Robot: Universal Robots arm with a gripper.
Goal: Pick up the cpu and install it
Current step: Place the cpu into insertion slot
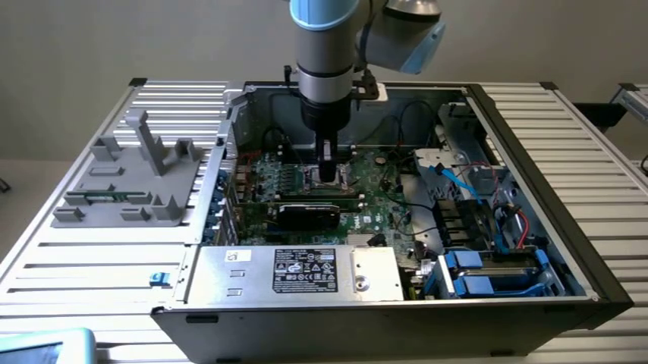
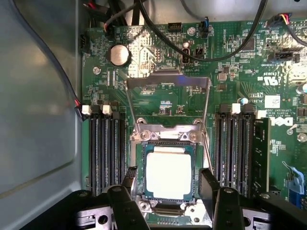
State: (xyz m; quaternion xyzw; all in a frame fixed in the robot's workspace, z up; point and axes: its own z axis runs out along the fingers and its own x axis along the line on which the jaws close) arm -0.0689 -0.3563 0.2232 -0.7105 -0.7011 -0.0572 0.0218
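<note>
The cpu (image 2: 169, 175) lies flat inside the socket (image 2: 139, 167), in the middle of the board (image 2: 230, 67). Its silver top faces up and its edges look parallel to the socket walls, so I judge that it is already put in its place. The gripper (image 2: 168, 177) hangs low over it. The fingers (image 2: 207, 184) are spread, one on each side of the socket, and they do not hold anything. I see a small gap between each finger and the chip.

The metal frame (image 2: 168, 82) of the socket is folded up and back, away from the chip. So the pick and the placing seem done, but the chip is not locked, in my opinion. Whether it sits fully down on the pins, I cannot tell.

In the exterior view the arm (image 1: 326, 68) reaches straight down into an open case (image 1: 526, 152). The case lies on a table (image 1: 91, 265) of ribbed metal slats. Near the socket there is a black card (image 1: 319, 212), and in front a power supply (image 1: 303, 269) with a label. On the exterior view's left a grey holder (image 1: 142, 174) stands on the table. Behind is a plain grey wall.
</note>
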